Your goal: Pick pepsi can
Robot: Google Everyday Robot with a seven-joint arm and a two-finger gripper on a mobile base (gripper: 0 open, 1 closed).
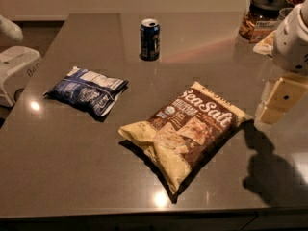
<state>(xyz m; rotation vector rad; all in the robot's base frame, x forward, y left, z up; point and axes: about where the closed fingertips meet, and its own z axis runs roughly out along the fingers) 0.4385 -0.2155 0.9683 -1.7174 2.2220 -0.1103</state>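
The pepsi can (149, 39) is a small dark blue can with a silver top. It stands upright at the far middle of the dark table (72, 177). My gripper (280, 101), tan below a white arm housing, hangs over the table's right edge. It is well to the right of the can and nearer the camera, and it touches nothing.
A brown and cream Sea Salt chip bag (190, 127) lies between the gripper and the table's middle. A flat blue-and-white snack bag (87, 90) lies at the left. A black-lidded glass jar (261, 17) stands at the back right. White equipment (14, 69) sits beyond the left edge.
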